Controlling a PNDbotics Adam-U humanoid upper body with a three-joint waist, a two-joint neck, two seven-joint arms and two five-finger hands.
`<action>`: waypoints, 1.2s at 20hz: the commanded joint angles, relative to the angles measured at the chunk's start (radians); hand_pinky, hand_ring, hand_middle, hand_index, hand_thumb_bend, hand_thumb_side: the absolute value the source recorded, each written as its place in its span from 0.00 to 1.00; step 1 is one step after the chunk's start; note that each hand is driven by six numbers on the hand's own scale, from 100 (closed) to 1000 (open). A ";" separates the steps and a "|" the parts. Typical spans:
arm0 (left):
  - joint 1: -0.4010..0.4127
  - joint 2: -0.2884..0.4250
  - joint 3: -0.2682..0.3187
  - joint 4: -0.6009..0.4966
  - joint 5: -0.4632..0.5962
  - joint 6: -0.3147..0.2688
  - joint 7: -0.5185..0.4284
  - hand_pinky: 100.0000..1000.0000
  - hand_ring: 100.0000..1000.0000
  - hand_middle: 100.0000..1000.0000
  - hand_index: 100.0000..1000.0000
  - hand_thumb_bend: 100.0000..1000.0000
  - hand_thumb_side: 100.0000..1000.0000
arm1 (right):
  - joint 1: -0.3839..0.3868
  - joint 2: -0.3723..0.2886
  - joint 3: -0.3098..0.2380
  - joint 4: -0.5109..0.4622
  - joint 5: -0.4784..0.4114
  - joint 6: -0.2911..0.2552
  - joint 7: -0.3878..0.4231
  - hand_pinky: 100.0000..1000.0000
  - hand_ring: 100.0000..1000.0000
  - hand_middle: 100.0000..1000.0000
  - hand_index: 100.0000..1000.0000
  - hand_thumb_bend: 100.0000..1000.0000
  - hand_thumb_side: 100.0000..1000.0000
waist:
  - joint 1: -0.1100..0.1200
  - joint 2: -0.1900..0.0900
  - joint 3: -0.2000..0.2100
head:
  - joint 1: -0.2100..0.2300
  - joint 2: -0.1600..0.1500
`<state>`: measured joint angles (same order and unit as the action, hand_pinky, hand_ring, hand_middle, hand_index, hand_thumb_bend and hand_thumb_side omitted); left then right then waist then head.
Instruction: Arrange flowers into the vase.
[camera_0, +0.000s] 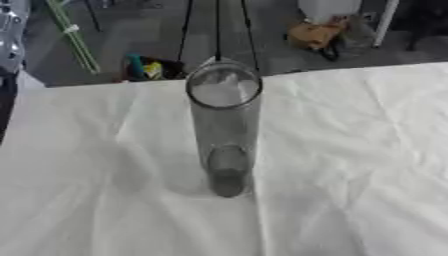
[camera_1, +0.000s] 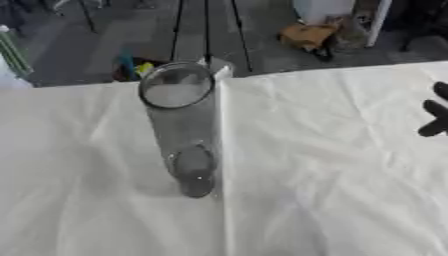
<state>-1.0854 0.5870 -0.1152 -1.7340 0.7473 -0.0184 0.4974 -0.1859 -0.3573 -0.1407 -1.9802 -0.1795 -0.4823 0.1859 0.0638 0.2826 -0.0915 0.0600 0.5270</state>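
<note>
Vase: clear glass vase (camera_0: 225, 127), tall, upright mid-table on the white cloth (camera_0: 350, 175); nothing seen inside.
Table: table (camera_1: 332, 200) cloth-covered, creased.
Right robot hand: right robot hand (camera_1: 435, 111), only dark fingertips at the right edge, well apart from vase; spread cannot be told.
Beyond: floor clutter, brown box (camera_0: 312, 33) far right.

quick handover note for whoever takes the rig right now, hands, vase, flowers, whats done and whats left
Right hand: only dark fingertips show at the right edge of the right eye view, over the cloth, holding nothing visible. Left hand: only partly in view at the top-left edge of the left eye view, fingers out of frame.
Vase: clear glass, upright mid-table on the white tablecloth, empty.
Flowers: none in view on the table.
Done: nothing placed yet.
Left: fetch the flowers and put them in the vase.
</note>
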 joint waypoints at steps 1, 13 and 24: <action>-0.024 0.014 -0.008 -0.014 -0.046 -0.036 -0.013 0.00 0.00 0.00 0.00 0.00 0.54 | -0.013 -0.023 0.000 -0.020 -0.007 0.001 0.006 0.95 0.99 0.50 0.90 0.00 1.00 | 0.013 -0.017 0.001 | -0.001 -0.014; -0.057 -0.030 -0.019 -0.032 -0.084 -0.077 0.025 0.00 0.00 0.00 0.00 0.00 0.54 | -0.033 -0.021 0.012 -0.020 -0.012 0.006 0.021 0.95 0.99 0.50 0.90 0.00 1.00 | 0.023 -0.002 -0.030 | 0.008 -0.031; -0.095 -0.076 -0.036 -0.020 -0.078 -0.097 0.003 0.00 0.00 0.00 0.00 0.00 0.54 | -0.057 -0.015 0.024 -0.020 -0.034 0.021 0.036 0.96 0.99 0.50 0.90 0.00 1.00 | 0.031 0.004 -0.058 | 0.029 -0.031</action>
<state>-1.1551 0.5016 -0.1497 -1.7503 0.6683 -0.1120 0.5071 -0.2316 -0.3572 -0.1161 -1.9802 -0.1997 -0.4616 0.2167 0.0845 0.2894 -0.1501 0.0833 0.5008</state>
